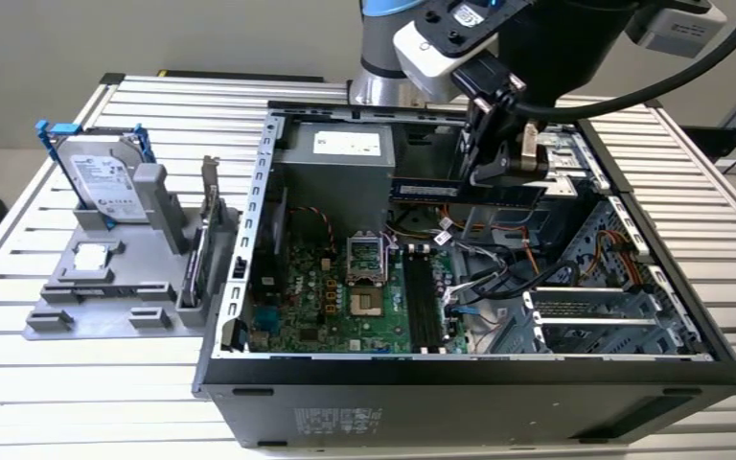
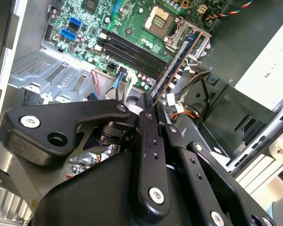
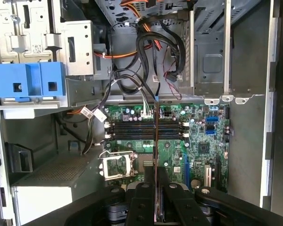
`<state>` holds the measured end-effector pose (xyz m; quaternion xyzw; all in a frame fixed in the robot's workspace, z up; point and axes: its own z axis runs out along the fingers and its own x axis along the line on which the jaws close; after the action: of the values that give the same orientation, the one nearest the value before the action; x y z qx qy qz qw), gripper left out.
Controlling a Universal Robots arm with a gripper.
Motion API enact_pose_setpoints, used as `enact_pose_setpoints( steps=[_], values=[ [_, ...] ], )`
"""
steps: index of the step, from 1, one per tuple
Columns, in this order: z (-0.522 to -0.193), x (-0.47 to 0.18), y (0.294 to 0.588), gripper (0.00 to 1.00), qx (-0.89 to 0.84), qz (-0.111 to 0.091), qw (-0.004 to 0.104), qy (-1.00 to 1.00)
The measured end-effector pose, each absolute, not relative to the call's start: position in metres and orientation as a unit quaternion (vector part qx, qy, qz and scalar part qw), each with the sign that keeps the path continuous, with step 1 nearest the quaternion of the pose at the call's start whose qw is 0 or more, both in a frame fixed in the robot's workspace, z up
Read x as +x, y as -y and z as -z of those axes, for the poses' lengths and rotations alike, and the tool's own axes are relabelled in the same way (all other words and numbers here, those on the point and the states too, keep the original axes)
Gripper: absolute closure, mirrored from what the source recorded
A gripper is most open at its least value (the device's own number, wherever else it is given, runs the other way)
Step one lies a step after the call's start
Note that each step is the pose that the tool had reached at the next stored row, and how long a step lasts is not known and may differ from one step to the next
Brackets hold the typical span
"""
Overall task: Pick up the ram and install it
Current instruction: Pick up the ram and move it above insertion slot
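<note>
One pincer (image 1: 502, 177) is clamped on the ram (image 1: 432, 189), holding it edge-down over the open computer case (image 1: 471, 402). Below the pincer lie the motherboard (image 3: 179, 146) and its slots (image 3: 132, 128), clear of the ram; beyond them, tangled cables (image 3: 146, 37).

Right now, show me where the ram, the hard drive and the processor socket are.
ram (image 1: 435, 190), exterior view, on its labelled face.
hard drive (image 1: 103, 177), exterior view, middle of its silver face.
processor socket (image 3: 115, 165), first wrist view, its open centre.

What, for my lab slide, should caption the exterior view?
Gripper holding the ram over the motherboard inside the open computer case.
</note>
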<state>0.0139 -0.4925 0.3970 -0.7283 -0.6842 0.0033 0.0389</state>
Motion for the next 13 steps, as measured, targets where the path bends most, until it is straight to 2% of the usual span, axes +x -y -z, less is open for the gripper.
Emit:
enact_pose_setpoints(
  steps=[13],
  values=[
    [-0.3968, 0.0140, 0.4881, 1.00, -0.728, -0.003, 0.039, 0.684]
  ],
)
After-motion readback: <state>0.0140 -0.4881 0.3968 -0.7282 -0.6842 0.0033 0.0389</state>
